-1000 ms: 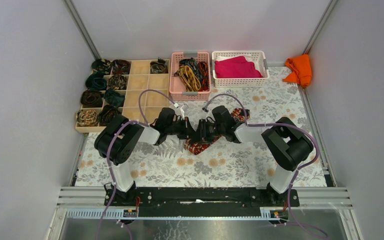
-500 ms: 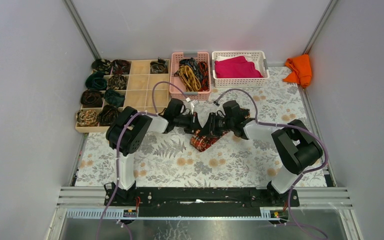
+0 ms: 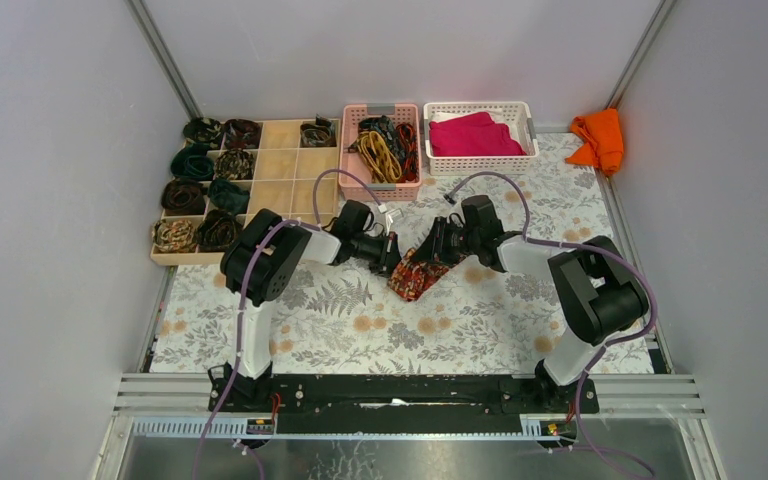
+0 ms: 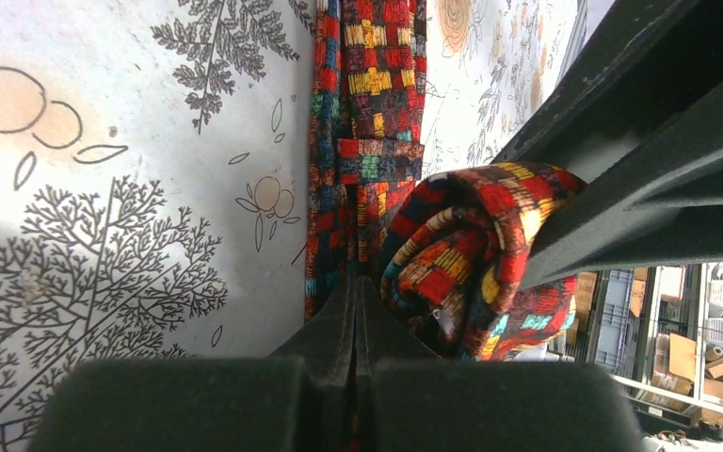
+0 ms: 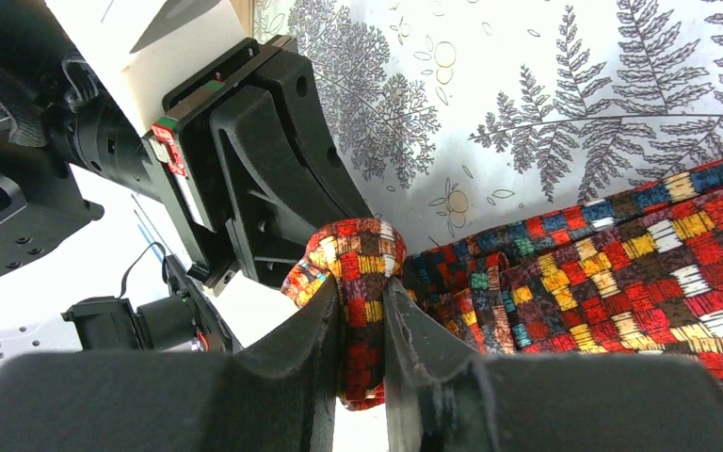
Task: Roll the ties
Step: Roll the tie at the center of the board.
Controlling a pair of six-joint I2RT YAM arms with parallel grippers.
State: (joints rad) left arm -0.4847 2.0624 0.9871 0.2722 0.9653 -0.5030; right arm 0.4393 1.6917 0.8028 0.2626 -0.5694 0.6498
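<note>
A red-orange-and-dark patterned tie (image 3: 418, 275) lies mid-table, partly rolled. My left gripper (image 3: 392, 252) and right gripper (image 3: 432, 250) meet tip to tip over its rolled end. In the left wrist view the left gripper (image 4: 355, 282) is shut, with a sliver of red fabric between its pads and the roll (image 4: 471, 254) bulging just to its right. The flat length of the tie (image 4: 367, 85) runs away along the cloth. In the right wrist view the right gripper (image 5: 362, 292) is shut on the rolled end (image 5: 358, 254), and the rest of the tie (image 5: 621, 273) spreads to the right.
A wooden compartment tray (image 3: 290, 160) at the back left holds several rolled ties (image 3: 192, 162). A pink basket (image 3: 346, 150) holds loose ties (image 3: 380, 148). A white basket (image 3: 478, 106) holds a magenta cloth (image 3: 470, 135). An orange cloth (image 3: 598, 138) lies in the back right corner.
The right gripper has moved a little towards the baskets while the left has stayed about in place, still tip to tip, and the tie's rolled end has moved with the right gripper.
</note>
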